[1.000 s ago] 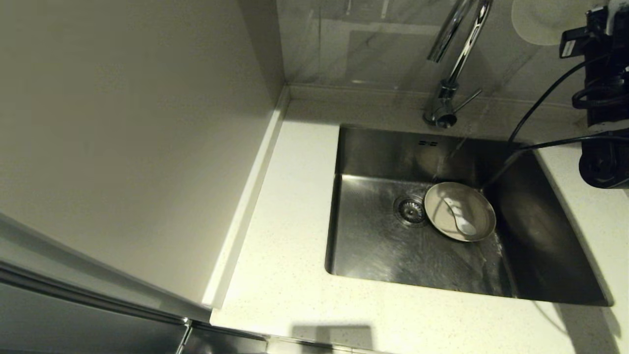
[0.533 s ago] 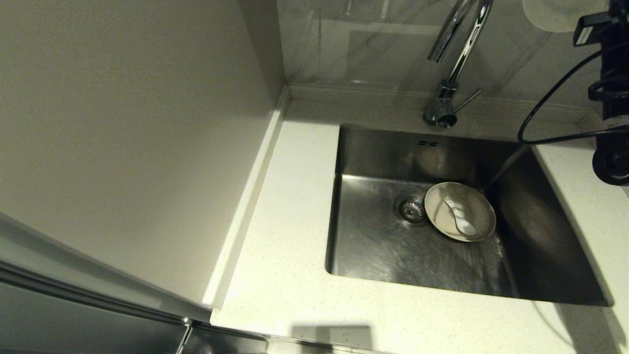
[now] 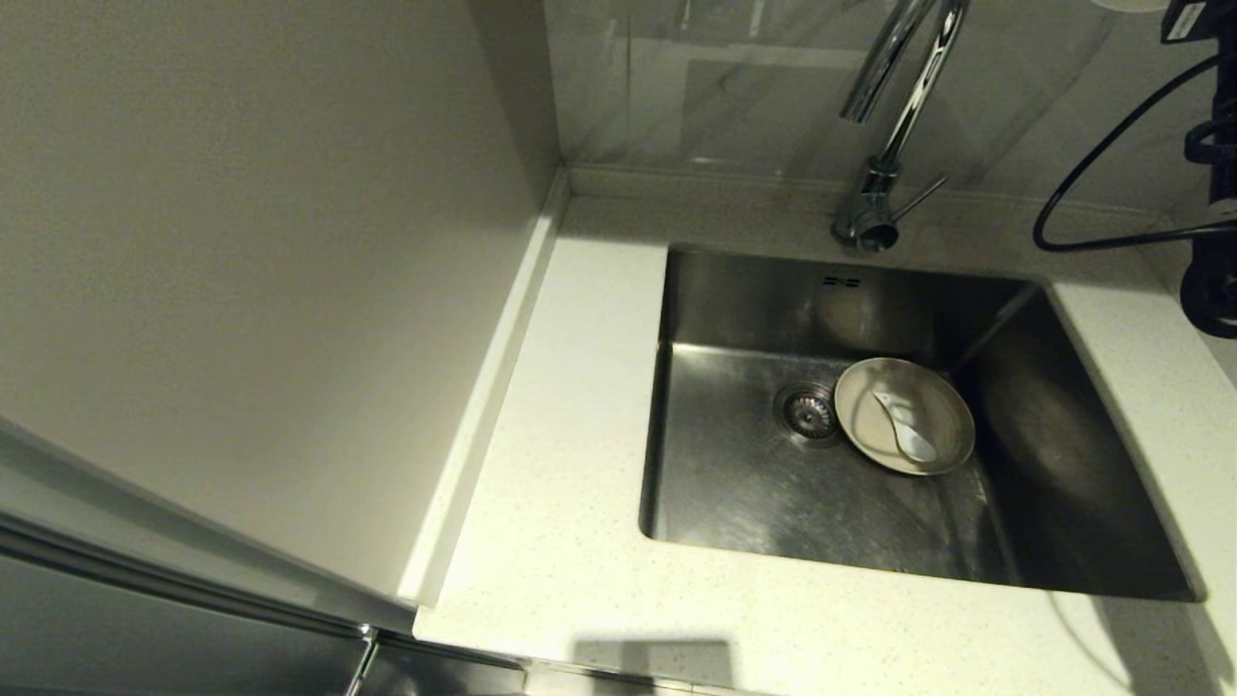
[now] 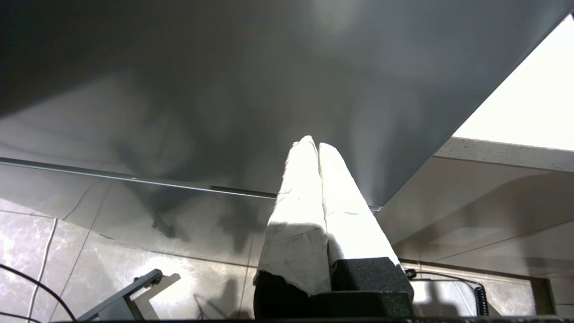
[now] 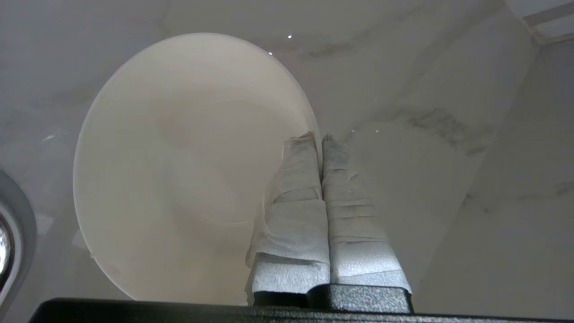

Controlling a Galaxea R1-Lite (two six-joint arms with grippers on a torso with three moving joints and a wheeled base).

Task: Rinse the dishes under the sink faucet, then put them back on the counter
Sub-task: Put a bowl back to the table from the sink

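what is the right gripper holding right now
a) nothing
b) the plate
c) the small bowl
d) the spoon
c: in the right wrist view the right gripper is shut on the rim of the small bowl, while the plate and the spoon lie in the sink.

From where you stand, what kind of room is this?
Most likely a home kitchen: a steel sink set in a speckled counter, a chrome faucet against a marble-look wall, and a plate with a spoon in the basin.
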